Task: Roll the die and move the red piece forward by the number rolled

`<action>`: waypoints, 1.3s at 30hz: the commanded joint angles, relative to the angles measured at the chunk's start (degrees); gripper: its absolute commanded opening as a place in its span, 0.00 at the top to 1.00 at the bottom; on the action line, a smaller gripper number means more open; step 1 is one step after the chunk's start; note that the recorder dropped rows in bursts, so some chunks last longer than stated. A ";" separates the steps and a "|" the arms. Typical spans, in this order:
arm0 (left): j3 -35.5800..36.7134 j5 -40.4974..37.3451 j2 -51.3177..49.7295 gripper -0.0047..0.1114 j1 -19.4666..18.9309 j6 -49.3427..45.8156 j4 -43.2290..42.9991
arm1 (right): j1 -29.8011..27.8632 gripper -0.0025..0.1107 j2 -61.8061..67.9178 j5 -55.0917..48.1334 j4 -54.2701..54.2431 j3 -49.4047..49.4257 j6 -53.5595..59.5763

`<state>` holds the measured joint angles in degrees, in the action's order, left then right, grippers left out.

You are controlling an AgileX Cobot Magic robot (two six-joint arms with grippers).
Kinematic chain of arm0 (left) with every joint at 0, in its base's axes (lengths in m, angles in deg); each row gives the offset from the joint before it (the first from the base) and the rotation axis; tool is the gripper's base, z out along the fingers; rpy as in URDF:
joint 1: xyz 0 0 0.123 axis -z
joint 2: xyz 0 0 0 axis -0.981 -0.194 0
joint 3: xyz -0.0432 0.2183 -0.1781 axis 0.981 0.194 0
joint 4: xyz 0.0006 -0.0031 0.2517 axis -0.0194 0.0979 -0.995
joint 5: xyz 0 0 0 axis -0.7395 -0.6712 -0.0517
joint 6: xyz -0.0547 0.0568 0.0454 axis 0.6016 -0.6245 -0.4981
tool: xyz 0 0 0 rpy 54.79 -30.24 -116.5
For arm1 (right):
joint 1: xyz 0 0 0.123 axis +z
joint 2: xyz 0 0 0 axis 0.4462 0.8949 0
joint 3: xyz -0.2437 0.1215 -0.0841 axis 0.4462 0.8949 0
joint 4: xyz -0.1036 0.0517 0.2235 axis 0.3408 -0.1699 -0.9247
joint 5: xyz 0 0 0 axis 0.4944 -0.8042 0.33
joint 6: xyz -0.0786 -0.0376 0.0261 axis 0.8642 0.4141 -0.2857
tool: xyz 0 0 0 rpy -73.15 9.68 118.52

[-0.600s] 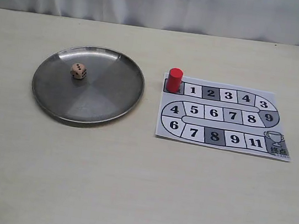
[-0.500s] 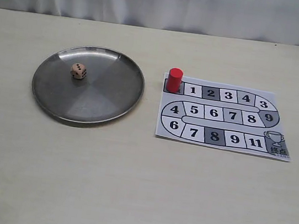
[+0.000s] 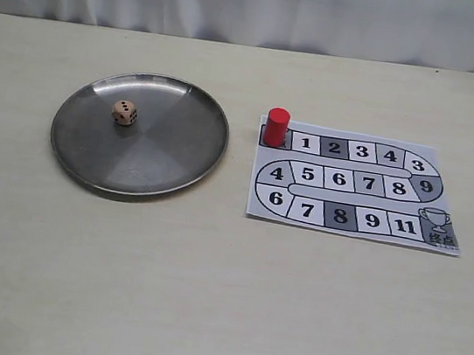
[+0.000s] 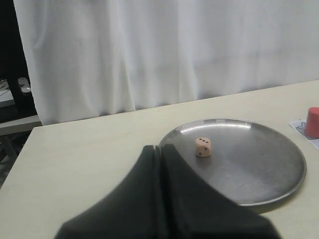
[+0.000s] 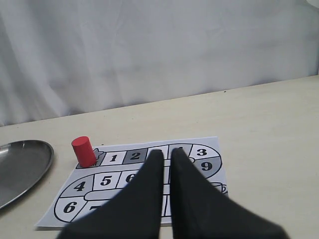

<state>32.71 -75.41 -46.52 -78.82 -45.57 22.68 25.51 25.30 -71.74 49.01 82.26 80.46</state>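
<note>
The die point(image 3: 124, 112) lies in the far left part of a round metal plate point(image 3: 175, 178), three pips on its top face. The red piece point(image 3: 277, 127) stands upright on the start square at the board's point(image 3: 348, 200) far left corner, next to square 1. Neither gripper shows in the exterior view. My left gripper point(image 4: 160, 147) is shut and empty, well back from the plate and short of the die point(image 4: 203, 147). My right gripper point(image 5: 167, 152) is held back short of the board point(image 5: 114, 158), fingers nearly touching, holding nothing, well apart from the red piece point(image 5: 83, 151).
The paper board carries a winding numbered track that ends at a trophy square point(image 3: 434, 225) at its near right corner. A white curtain point(image 3: 261, 4) hangs behind the table's far edge. The plate's edge point(image 5: 20, 164) shows in the right wrist view.
</note>
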 commanded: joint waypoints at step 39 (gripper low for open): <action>0.10 0.49 0.06 0.96 0.03 0.14 0.21 | -0.17 0.94 15.01 19.33 3.06 -3.95 -7.82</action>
<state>32.71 -75.41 -46.52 -78.82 -45.57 22.68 25.51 33.42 -50.32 50.25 78.61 73.26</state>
